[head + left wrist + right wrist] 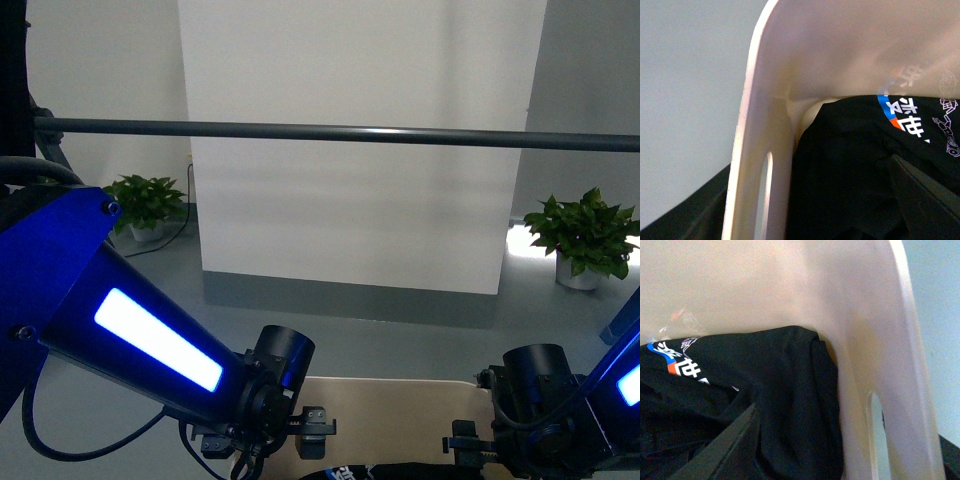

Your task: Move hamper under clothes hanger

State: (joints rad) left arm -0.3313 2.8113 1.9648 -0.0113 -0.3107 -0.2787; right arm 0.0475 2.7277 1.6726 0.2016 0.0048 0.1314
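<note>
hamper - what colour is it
The hamper is beige, clearest in the left wrist view.

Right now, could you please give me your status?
Both jaws straddling hamper walls, grip unconfirmed. Black shirt inside hamper. Hanger bar ahead, overhead; nothing visible blocking.

The hamper (385, 410) you are working with is pale beige, plain, with no pattern. The garment (850, 170) lying in it is black, printed with white characters, a blue patch, an orange-red patch and thin white line drawings. The clothes hanger (340, 131) shows you a dark grey bar. Your left arm (60, 290) and right arm (622, 420) are deep blue, each with a glowing white strip. One plant (148, 200) and a second plant (585, 232) are green, in white pots. The floor (400, 340) is blue-grey, the wall panel (360, 200) white.
</note>
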